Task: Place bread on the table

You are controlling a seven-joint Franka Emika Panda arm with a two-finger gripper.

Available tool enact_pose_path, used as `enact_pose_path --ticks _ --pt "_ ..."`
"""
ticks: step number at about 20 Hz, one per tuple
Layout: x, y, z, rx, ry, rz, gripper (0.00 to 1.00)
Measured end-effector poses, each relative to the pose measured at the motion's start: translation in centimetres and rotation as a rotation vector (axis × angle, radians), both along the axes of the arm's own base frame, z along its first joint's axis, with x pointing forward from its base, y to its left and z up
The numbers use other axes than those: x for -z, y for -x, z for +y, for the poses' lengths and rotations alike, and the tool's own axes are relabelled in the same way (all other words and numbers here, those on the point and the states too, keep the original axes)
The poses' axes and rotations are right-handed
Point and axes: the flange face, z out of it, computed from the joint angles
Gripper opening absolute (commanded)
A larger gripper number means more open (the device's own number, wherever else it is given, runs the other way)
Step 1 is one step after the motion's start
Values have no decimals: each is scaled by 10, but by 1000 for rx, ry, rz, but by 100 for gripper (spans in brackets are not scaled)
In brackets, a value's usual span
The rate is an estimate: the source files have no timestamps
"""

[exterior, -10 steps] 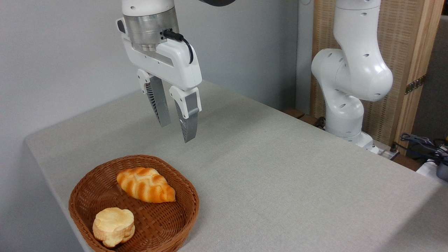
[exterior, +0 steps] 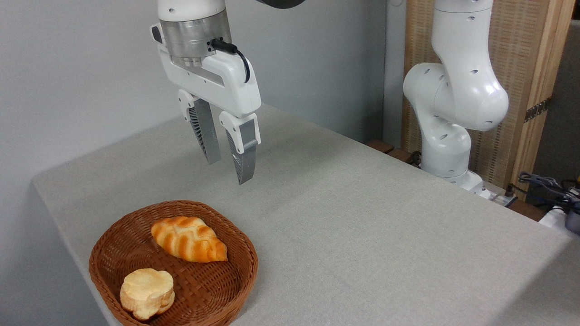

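The bread (exterior: 147, 293), a small round pale cream bun, lies at the near left inside a brown wicker basket (exterior: 235, 271) on the grey-beige table (exterior: 362, 226). My gripper (exterior: 229, 171) hangs open in the air above and behind the basket, well clear of the bun, with nothing between its grey fingers (exterior: 244, 156).
A braided orange-and-cream loaf (exterior: 188, 238) lies in the basket behind the bun. The arm's white base (exterior: 453, 113) stands off the table's far right edge, with cables (exterior: 548, 185) beside it. A wall runs along the left, close behind the table.
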Motion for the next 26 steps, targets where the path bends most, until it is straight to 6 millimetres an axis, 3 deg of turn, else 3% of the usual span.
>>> enact_pose_path --ticks 18,26 --pt "5 -2 -1 2 -1 9 100" --pt "18 -19 -16 -52 33 -38 100"
